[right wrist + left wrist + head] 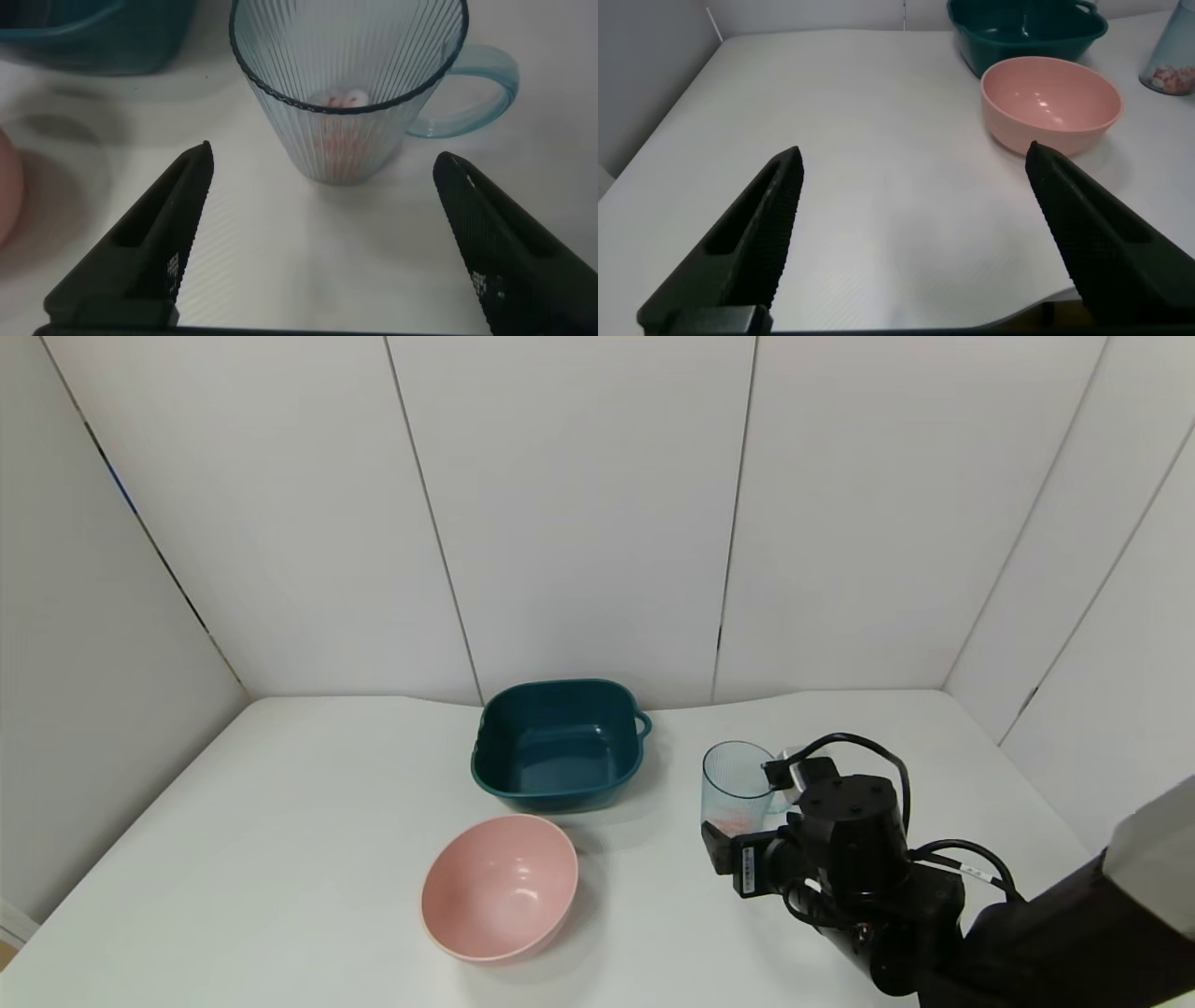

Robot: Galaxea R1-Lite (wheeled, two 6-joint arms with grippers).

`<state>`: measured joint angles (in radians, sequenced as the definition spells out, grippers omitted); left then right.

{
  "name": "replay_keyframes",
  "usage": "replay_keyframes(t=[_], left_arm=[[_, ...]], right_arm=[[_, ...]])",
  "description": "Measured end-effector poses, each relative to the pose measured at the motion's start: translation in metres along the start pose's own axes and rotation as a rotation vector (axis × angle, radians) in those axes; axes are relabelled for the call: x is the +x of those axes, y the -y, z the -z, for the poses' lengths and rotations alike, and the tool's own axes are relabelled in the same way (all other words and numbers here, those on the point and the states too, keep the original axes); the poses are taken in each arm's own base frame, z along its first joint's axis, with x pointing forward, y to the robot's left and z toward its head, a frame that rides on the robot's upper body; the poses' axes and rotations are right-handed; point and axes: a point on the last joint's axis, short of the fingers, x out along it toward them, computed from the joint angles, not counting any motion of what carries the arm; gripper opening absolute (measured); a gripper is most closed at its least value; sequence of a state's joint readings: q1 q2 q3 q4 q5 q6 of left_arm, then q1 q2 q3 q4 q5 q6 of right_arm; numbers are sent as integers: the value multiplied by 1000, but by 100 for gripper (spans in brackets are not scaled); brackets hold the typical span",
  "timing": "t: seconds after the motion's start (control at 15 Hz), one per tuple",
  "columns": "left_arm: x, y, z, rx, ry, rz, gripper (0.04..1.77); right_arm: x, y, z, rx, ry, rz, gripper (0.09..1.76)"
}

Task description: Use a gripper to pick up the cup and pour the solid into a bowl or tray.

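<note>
Two dishes are sitting out on the white table [280,821]: the teal basin [558,744] toward the far wall and the pink bowl [499,887] nearer, just in front of it. Off to the right, the ribbed blue cup [738,787] is standing upright, its handle [481,89] pointing away from the basin, with the solid [341,140] lying as a small heap of pink and white pieces at its bottom. The right gripper [322,233] is hovering just short of the cup on the near side, its jaws standing wide apart and not touching the ribbed wall. The left gripper [915,243] is hanging over the near left part of the table, jaws also spread wide, holding nothing.
</note>
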<state>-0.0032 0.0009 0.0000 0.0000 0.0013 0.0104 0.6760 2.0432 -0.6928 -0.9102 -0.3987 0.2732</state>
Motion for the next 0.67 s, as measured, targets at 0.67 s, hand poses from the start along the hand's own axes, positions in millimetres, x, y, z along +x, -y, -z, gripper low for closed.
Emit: replay_keyframes(t=[0.67], left_arm=[[0,0,0,-1,0,0,172]], right_arm=[[30,-8,9,-18,44,38,171]])
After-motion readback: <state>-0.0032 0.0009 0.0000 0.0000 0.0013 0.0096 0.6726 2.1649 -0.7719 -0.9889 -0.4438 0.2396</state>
